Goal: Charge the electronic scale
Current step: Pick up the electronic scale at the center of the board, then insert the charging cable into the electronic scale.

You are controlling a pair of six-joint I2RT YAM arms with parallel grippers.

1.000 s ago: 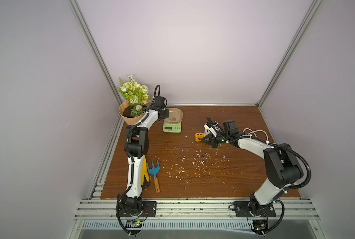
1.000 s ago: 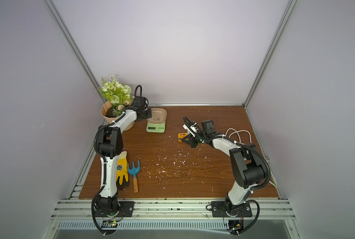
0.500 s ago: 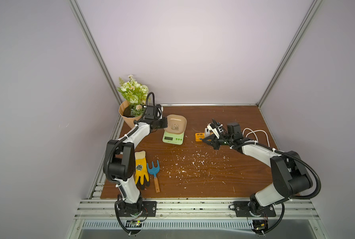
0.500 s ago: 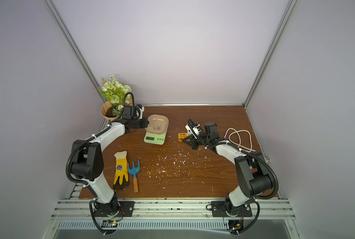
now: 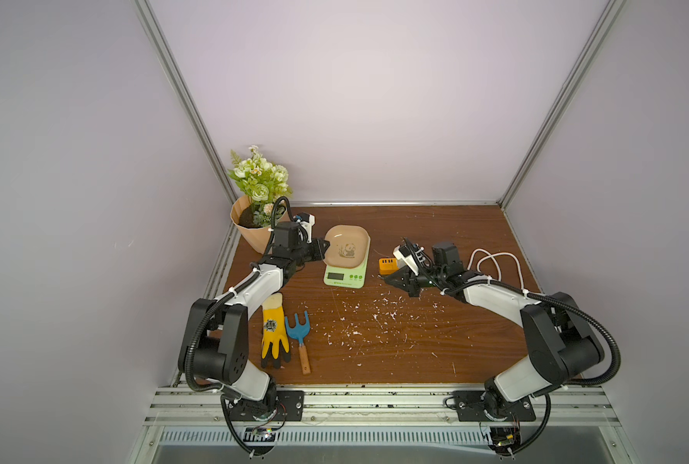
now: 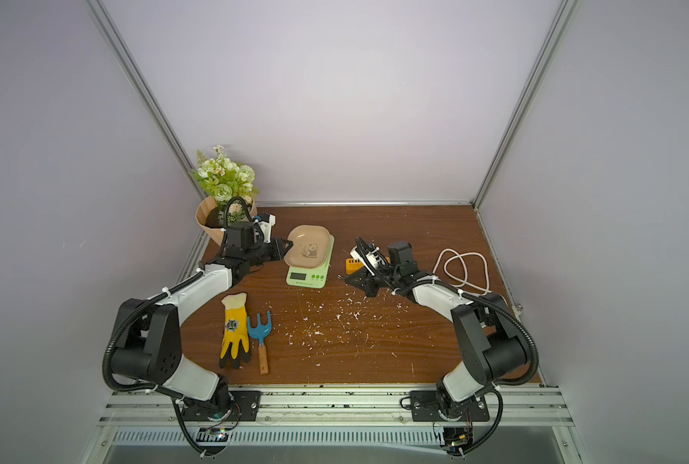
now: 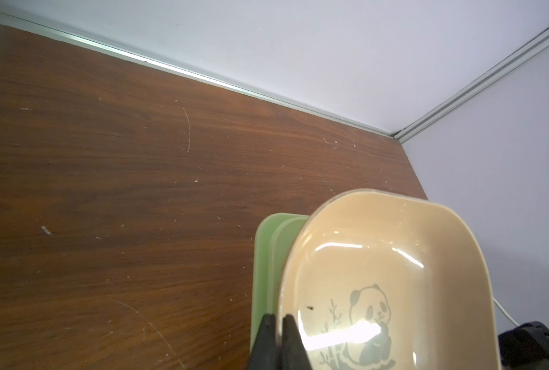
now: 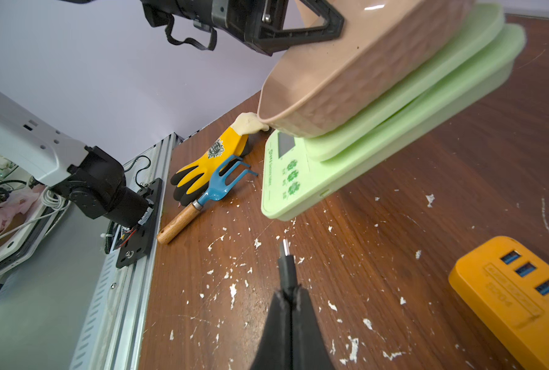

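Note:
The electronic scale [image 5: 343, 276] [image 6: 306, 278], pale green with a dark display, is held up in the air by its tray, over the back middle of the table. Its beige panda tray [image 5: 347, 250] [image 7: 395, 272] sits on top, overhanging the display in the right wrist view [image 8: 363, 77]. My left gripper [image 5: 325, 244] [image 6: 288, 244] [image 7: 278, 317] is shut on the tray's left rim. My right gripper [image 5: 387, 278] [image 6: 345, 277] [image 8: 290, 293] is shut on a black charging plug [image 8: 286, 261], whose metal tip points at the scale's side [image 8: 324, 192] with a gap between them.
An orange USB hub [image 5: 387, 264] [image 8: 516, 298] lies just behind my right gripper. A coiled white cable [image 5: 495, 265] lies at the right. A yellow glove [image 5: 274, 329] and a blue hand rake [image 5: 298, 333] lie front left. A flower pot [image 5: 254, 229] stands back left. White flakes litter the wood.
My left arm has drawn back and lifted the scale by its tray up off the table. My right gripper has moved a little left toward the scale with the plug.

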